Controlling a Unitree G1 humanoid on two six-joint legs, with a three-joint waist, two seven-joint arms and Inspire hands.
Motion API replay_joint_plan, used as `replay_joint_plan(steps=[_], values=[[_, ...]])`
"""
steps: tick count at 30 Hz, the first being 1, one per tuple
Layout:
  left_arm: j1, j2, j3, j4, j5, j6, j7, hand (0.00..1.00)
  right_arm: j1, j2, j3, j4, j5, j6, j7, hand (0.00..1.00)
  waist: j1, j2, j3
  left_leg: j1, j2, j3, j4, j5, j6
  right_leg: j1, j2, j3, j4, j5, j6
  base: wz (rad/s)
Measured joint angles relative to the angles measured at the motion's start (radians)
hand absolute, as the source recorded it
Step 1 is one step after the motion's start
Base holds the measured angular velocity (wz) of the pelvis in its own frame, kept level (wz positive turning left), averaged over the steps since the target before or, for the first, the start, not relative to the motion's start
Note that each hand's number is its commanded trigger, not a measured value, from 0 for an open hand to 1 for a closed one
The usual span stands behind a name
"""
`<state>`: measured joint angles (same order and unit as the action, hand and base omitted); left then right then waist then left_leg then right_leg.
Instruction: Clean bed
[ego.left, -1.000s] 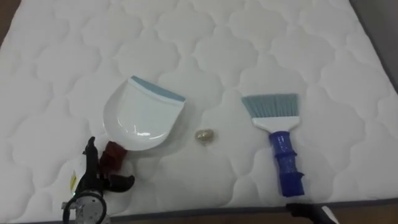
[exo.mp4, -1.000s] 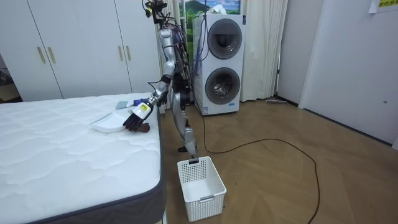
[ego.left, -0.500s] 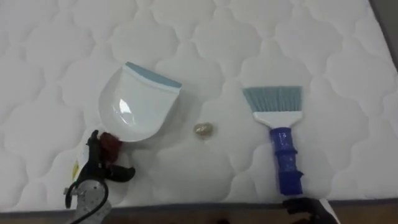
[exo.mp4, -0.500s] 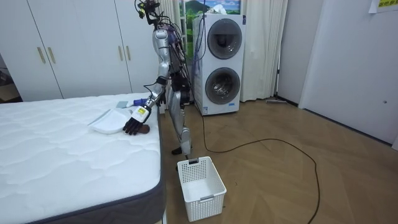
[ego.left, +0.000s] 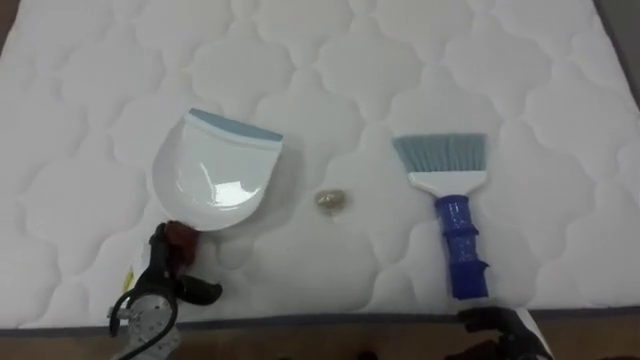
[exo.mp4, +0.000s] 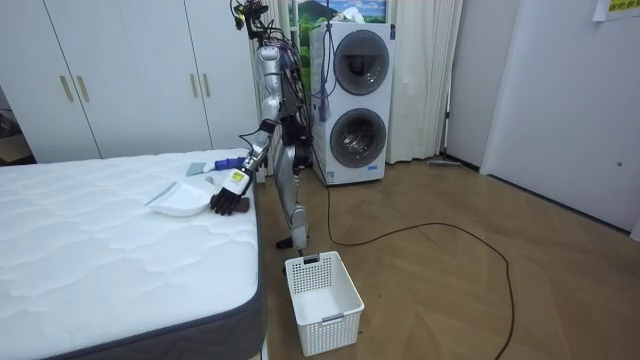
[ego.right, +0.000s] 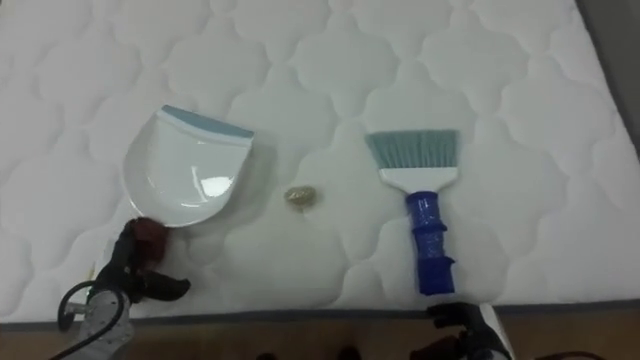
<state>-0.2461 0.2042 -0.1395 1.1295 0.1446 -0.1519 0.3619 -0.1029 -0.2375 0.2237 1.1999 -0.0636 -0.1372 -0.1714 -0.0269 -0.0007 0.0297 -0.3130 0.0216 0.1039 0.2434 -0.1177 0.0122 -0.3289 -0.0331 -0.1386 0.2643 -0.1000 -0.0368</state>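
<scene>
Open beside the dustpan (ego.left: 214, 178) handle is the left hand (ego.left: 157, 296).

Quilted white cloth covers the mattress (ego.left: 400, 60), matt and stitched into puffy lobes. The dustpan (ego.left: 215, 180) is smooth white plastic, glossy enough to catch a streak of light, with a duller pale-blue lip and a dark red handle (ego.left: 178, 238). The brush (ego.left: 455, 215) has a shiny ribbed blue plastic grip, a white plastic head and fine grey-blue bristles (ego.left: 440, 153). The small crumpled lump (ego.left: 331, 200) is golden, with a sheen. The left robot hand (ego.left: 160, 290) looks matt black. A white plastic lattice basket (exo.mp4: 322, 290) sits on the polished wood floor (exo.mp4: 450, 290).
</scene>
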Motion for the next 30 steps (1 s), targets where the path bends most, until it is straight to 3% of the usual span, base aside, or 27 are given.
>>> replay_joint_plan(steps=[10, 11, 12, 13, 14, 18, 22, 24, 30], values=[[-0.054, 0.0, 0.001, 0.058, -0.035, 0.023, 0.004, 0.0, -0.016, 0.0, 0.012, -0.003, 0.059, 0.0, -0.001, 0.0, -0.005, -0.001, 0.0005, -0.028, -0.002, 0.006, 0.016, 0.0, 0.0, -0.044, -0.009, 0.004, 0.048, -0.018, -0.004, -0.01], [-0.056, 0.0, 0.001, 0.061, -0.035, 0.023, 0.005, 0.33, -0.016, 0.0, 0.012, -0.003, 0.062, 0.0, -0.001, 0.0, -0.005, -0.001, 0.0004, -0.03, -0.002, 0.006, 0.016, 0.0, 0.0, -0.047, -0.009, 0.004, 0.048, -0.018, -0.004, 0.0], [-0.063, 0.001, 0.001, 0.061, -0.036, 0.03, 0.009, 0.53, -0.02, 0.0, 0.012, -0.003, 0.069, 0.0, -0.003, 0.0, -0.006, -0.001, 0.0003, -0.038, -0.002, 0.006, 0.017, 0.0, -0.001, -0.057, -0.01, 0.005, 0.051, -0.018, -0.004, 0.0], [-0.071, 0.001, 0.001, 0.063, -0.036, 0.04, 0.016, 0.53, -0.025, -0.001, 0.018, -0.003, 0.084, 0.002, -0.004, 0.0, -0.008, -0.002, 0.0009, -0.046, -0.002, 0.006, 0.021, 0.0, -0.001, -0.064, -0.01, 0.004, 0.055, -0.018, -0.004, 0.0], [-0.074, 0.001, 0.001, 0.067, -0.036, 0.042, 0.019, 1.0, -0.026, -0.002, 0.024, -0.003, 0.094, 0.003, -0.004, 0.0, -0.009, -0.003, 0.0016, -0.048, -0.002, 0.006, 0.024, 0.0, -0.001, -0.067, -0.011, 0.004, 0.06, -0.019, -0.005, 0.05], [-0.09, 0.01, 0.0, 0.071, -0.058, 0.053, 0.027, 1.0, -0.031, -0.002, 0.036, -0.003, 0.133, 0.005, -0.007, 0.0, -0.014, -0.007, 0.004, -0.061, -0.003, 0.006, 0.032, 0.0, -0.001, -0.078, -0.015, 0.001, 0.065, -0.023, -0.005, 0.02], [-0.114, 0.061, 0.004, 0.08, -0.071, 0.069, 0.042, 1.0, -0.036, -0.002, 0.041, -0.004, 0.138, 0.009, -0.012, 0.0, -0.016, -0.012, 0.0066, -0.064, -0.003, 0.007, 0.033, 0.0, -0.001, -0.084, -0.018, -0.001, 0.068, -0.028, -0.004, 0.0], [-0.115, 0.068, 0.005, 0.08, -0.074, 0.08, 0.049, 1.0, -0.036, -0.001, 0.046, -0.006, 0.138, 0.009, -0.016, 0.0, -0.02, -0.012, 0.0066, -0.067, -0.004, 0.007, 0.033, 0.0, 0.0, -0.086, -0.019, -0.002, 0.068, -0.028, -0.003, 0.0], [-0.115, 0.059, -0.001, 0.083, -0.078, 0.117, 0.062, 1.0, -0.035, -0.002, 0.063, -0.027, 0.144, 0.029, -0.028, 0.0, -0.026, -0.012, 0.0067, -0.079, -0.003, 0.007, 0.033, 0.0, 0.0, -0.092, -0.018, -0.002, 0.064, -0.028, -0.003, 0.0]])
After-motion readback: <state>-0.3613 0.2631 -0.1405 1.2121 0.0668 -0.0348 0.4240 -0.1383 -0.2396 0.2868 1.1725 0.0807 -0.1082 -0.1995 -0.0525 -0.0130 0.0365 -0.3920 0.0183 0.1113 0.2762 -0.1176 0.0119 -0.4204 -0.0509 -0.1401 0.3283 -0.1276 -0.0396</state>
